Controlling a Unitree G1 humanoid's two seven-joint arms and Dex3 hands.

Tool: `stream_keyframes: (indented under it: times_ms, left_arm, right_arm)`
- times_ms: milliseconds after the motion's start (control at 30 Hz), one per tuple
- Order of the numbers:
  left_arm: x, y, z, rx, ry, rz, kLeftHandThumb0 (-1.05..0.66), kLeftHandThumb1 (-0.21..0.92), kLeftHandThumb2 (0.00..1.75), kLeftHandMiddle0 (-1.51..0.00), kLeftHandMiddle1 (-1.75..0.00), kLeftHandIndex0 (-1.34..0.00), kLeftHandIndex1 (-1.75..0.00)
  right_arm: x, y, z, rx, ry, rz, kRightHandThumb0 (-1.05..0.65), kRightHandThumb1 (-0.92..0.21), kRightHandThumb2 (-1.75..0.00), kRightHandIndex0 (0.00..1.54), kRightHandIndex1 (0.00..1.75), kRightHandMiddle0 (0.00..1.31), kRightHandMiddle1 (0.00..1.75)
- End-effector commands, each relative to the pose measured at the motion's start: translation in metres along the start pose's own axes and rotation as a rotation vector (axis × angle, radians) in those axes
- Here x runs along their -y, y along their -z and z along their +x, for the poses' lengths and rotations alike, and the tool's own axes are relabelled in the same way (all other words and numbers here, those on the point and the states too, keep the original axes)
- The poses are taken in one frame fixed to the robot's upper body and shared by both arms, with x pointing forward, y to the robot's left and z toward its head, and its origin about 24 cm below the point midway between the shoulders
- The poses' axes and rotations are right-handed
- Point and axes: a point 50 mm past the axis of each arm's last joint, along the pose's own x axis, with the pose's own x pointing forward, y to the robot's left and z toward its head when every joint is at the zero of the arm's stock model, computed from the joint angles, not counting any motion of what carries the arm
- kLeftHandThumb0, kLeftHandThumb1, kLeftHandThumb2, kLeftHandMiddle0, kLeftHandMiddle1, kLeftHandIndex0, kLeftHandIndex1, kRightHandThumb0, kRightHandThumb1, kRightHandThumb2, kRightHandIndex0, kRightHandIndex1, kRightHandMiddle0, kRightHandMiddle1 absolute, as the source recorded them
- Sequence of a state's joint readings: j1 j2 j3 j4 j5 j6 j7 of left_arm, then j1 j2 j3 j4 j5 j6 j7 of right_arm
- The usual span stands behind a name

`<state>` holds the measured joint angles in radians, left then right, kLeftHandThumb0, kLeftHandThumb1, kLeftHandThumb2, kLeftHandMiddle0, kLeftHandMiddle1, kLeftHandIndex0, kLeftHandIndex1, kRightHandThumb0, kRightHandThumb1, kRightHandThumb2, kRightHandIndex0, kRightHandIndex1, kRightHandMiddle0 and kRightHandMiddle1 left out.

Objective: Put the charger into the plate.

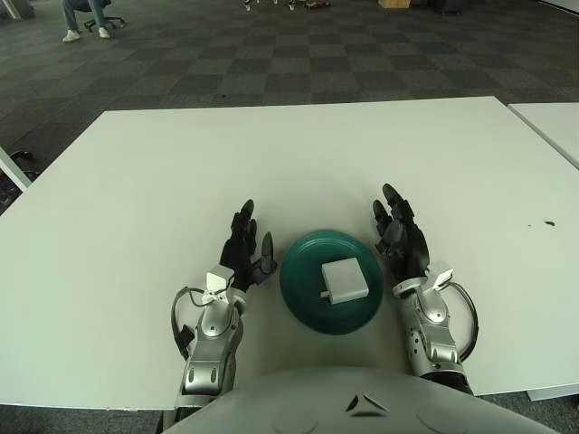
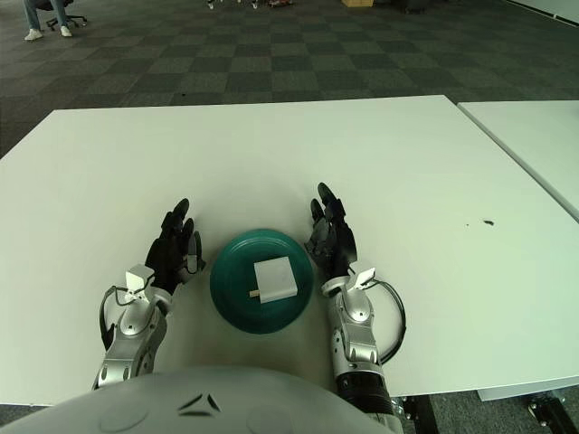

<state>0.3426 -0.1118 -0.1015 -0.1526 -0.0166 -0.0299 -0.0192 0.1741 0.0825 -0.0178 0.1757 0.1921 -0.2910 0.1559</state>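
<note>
Left hand (image 1: 242,256) sits just left of the plate (image 1: 303,298), fingers loose, holding nothing. The charger (image 1: 345,280) lies flat in the plate, so the job looks done. It's probably a light, hard, smooth block; I'd pinch its side edges. Right hand (image 1: 402,242) is just right of the plate, also relaxed and empty.

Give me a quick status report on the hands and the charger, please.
Left hand open, left of the plate. Right hand open, right of it. Charger lies in the plate, untouched. Nothing in the way.
</note>
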Motion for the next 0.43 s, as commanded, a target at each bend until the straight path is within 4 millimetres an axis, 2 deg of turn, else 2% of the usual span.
stream_keyframes:
  times_ms: [0,400]
  left_arm:
    - [0.0009,0.0069,0.0022,-0.042,-0.022,-0.029,-0.96,0.92,1.09,-0.12,-0.01,0.0,-0.34]
    - [0.002,0.0163,-0.0008,-0.099,-0.028,-0.017,-0.95,0.92,1.16,-0.11,0.0,0.0,-0.33]
  right_arm:
    - [0.0129,0.0377,-0.0262,-0.215,0.082,0.05,-1.02,-0.92,-0.89,0.13,0.0,0.0,0.4]
    - [0.0168,0.0366,-0.0287,-0.21,0.095,0.045,-1.01,-0.92,-0.89,0.13,0.0,0.0,0.39]
